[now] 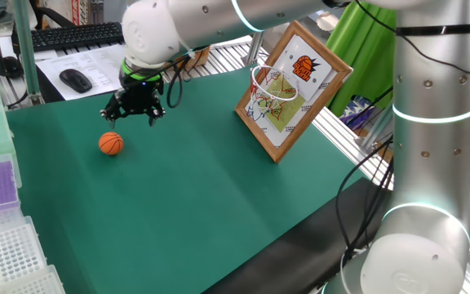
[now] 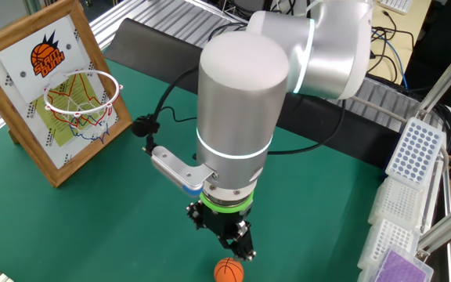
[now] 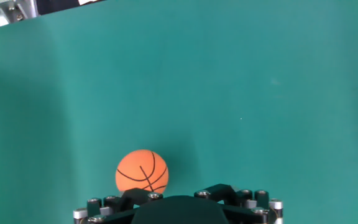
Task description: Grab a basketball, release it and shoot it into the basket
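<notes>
The step in hand appears to be the approach to the grab. The small orange toy basketball with thin black seam lines (image 1: 111,144) rests on the green table mat (image 1: 219,204), free of any contact, and the black two-finger gripper (image 1: 134,112) hangs above and just beside it rather than over it.

To do this well, the gripper should first be centred over the ball so the fingers straddle its widest part evenly. In the hand view the basketball (image 3: 142,172) sits left of the gripper's midline, so a sideways correction seems needed before any descent. A round ball on a flat mat will likely roll if one finger touches first, so both should close together. The descent should stop short of pressing the fingertips into the mat.

The fingers look spread apart and they hold nothing, though the fixed views show them small and the hand view shows only the gripper base, so the exact opening is hard to judge.

The silver arm reaches across the table with its last link vertical and the gripper (image 2: 224,235) pointing straight down, the basketball (image 2: 229,270) just below and in front of it. The white hoop and net on the wooden-framed white backboard (image 1: 294,88) stands tilted, well apart from the ball, across the mat.
</notes>
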Controlling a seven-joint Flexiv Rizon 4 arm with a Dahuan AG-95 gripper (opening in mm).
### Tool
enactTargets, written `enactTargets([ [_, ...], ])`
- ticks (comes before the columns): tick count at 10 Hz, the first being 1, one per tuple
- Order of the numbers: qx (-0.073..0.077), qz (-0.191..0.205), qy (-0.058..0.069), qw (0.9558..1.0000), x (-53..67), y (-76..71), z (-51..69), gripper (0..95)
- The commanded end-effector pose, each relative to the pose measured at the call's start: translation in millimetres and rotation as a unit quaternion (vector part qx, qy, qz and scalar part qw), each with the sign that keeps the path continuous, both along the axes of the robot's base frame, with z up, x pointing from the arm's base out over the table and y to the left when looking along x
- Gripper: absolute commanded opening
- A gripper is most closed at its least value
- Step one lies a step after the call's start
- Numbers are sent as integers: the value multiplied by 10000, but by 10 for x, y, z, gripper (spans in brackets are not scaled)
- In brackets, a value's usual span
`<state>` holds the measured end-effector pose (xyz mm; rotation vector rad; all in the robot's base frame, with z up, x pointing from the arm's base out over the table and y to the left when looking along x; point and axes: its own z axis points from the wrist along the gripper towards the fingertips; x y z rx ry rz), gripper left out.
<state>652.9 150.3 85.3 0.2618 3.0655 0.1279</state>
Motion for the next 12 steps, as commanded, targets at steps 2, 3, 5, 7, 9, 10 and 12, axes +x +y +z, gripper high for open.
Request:
enactTargets([
  [2, 1, 71, 44, 10000, -17, 0, 10, 760],
  [3, 2, 94, 33, 10000, -17, 0, 10, 380],
  [5, 16, 82, 27, 10000, -17, 0, 10, 0],
  [7, 32, -29, 23, 10000, -17, 0, 10, 0],
  [9, 25, -51, 28, 10000, -17, 0, 10, 0],
  [10, 24, -37, 27, 10000, -17, 0, 10, 0],
  [12, 16, -30, 23, 10000, -17, 0, 10, 0],
])
